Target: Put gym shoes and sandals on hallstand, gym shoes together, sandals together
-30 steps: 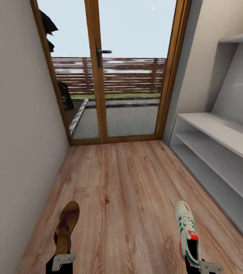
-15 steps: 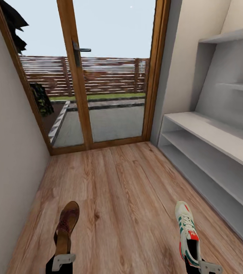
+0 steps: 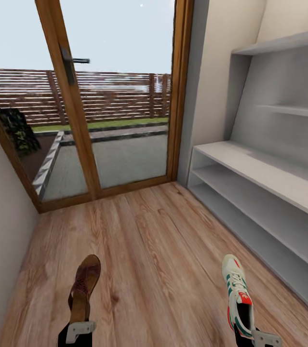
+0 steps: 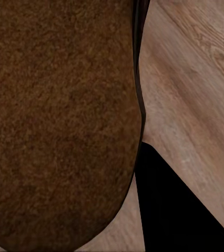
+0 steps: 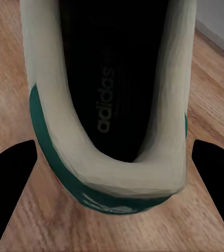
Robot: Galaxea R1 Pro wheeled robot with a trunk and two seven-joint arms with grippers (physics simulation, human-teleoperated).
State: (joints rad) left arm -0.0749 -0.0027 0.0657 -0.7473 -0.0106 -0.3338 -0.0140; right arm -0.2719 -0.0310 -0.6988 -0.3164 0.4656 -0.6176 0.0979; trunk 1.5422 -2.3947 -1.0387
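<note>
— So, what does the head view show?

— At the lower left of the frame the left hand (image 3: 79,327) grips a brown sandal (image 3: 84,284) by its heel, toe pointing up the frame. At the lower right the right hand (image 3: 260,337) grips a white gym shoe (image 3: 236,294) with green stripes and a red-orange tongue tab, also by the heel. Both are held over the corridor floor (image 3: 149,250), light wood-grain planks.

— And the rack?

— The hallstand (image 3: 269,193) runs along the right side: a pale grey low counter with two open tiers, with staggered grey wall shelves (image 3: 288,77) above it. Its tiers that show hold no shoes. At the upper left stands a wood-framed glass door (image 3: 110,96) with a dark handle (image 3: 72,62); through it, a slatted fence (image 3: 100,94).

— Left wrist view?

— The sandal's (image 4: 59,121) brown sole takes up most of the frame, close to the lens, with floor planks (image 4: 196,89) at the right and a black finger (image 4: 180,210) at the lower right. The hand is clenched on the sandal.

— Right wrist view?

— The gym shoe's (image 5: 112,173) heel opening, its dark insole printed "adidas", a green band round the collar. Black fingers (image 5: 9,184) sit at both lower corners, clamped on the heel, with floor (image 5: 7,68) behind.
</note>
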